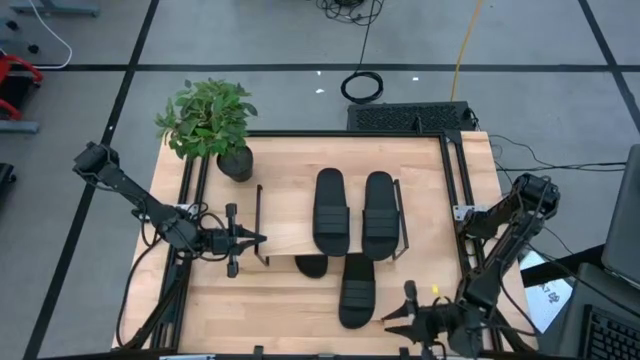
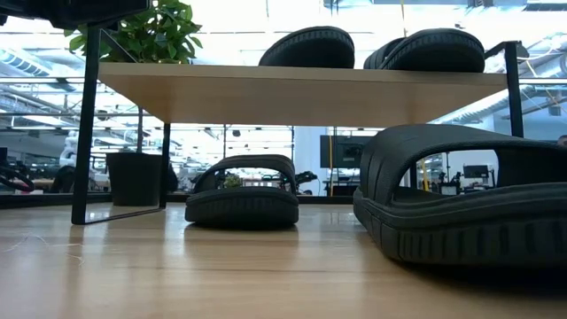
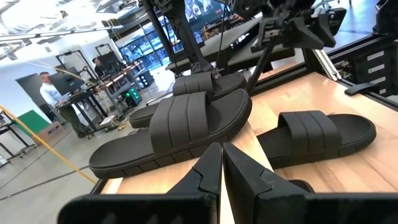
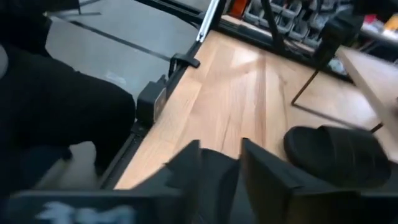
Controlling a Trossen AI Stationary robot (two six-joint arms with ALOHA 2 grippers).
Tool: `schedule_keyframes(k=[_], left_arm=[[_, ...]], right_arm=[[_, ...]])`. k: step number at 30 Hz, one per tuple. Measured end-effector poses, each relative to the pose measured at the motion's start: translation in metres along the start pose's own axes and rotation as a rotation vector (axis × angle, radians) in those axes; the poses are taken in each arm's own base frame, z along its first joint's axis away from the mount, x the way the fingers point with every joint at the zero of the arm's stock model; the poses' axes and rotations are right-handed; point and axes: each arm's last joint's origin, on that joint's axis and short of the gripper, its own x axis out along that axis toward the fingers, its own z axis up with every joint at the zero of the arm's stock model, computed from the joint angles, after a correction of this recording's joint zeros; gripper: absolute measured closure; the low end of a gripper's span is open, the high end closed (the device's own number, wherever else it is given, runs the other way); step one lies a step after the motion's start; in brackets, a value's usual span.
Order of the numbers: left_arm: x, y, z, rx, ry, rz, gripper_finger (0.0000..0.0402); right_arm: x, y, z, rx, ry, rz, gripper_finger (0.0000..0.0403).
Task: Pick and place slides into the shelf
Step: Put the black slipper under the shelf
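Observation:
Two black slides [image 1: 330, 210] [image 1: 378, 213] lie side by side, soles down, on the shelf's light board [image 1: 285, 215]. A third slide [image 1: 355, 290] rests sole down on the table in front of the shelf. A fourth [image 1: 312, 265] sits under the board, only its end peeking out; the low view shows it whole [image 2: 241, 190]. My left gripper [image 1: 262, 238] [image 3: 222, 155] hovers shut at the shelf's left end, pointing level toward it. My right gripper [image 1: 385, 320] [image 4: 221, 162] is open near the table's front edge, just right of the third slide [image 4: 336, 155], touching nothing.
A potted plant [image 1: 215, 125] stands at the table's far left corner, behind the shelf. The shelf's thin black legs [image 2: 86, 124] [image 2: 514, 89] stand at its ends. Black frame rails [image 1: 455, 190] run along the table's sides. Bare wood lies at the near left [image 1: 250, 310].

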Motion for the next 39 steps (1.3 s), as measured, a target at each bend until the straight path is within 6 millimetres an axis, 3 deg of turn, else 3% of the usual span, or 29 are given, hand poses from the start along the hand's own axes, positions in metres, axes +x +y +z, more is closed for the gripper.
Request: schedule_keyframes(k=[4, 6, 10, 18, 26, 30, 39], left_arm=[[0.000, 0.000, 0.000, 0.000, 0.001, 0.000, 0.0380], [0.000, 0.000, 0.000, 0.000, 0.002, 0.000, 0.0380], [0.000, 0.000, 0.000, -0.009, 0.004, -0.001, 0.0380], [0.000, 0.000, -0.001, -0.007, 0.007, -0.001, 0.0380], [0.000, 0.000, -0.001, -0.015, 0.016, 0.024, 0.0380], [0.000, 0.000, -0.001, -0.016, 0.016, 0.024, 0.0380], [0.000, 0.000, -0.001, -0.020, 0.016, 0.023, 0.0380]], right_arm=[[0.006, -0.003, -0.003, 0.051, 0.009, -0.014, 0.0222], [0.013, 0.000, -0.008, -0.010, 0.025, -0.023, 0.0189], [0.031, 0.008, -0.014, -0.140, 0.020, -0.039, 0.0155], [0.058, 0.021, -0.018, -0.296, 0.073, -0.122, 0.0171], [0.084, 0.030, -0.024, -0.197, 0.127, -0.254, 0.0197], [0.099, 0.037, -0.014, -0.183, 0.145, -0.271, 0.0199], [0.102, 0.033, -0.006, -0.144, 0.263, -0.318, 0.0200]])
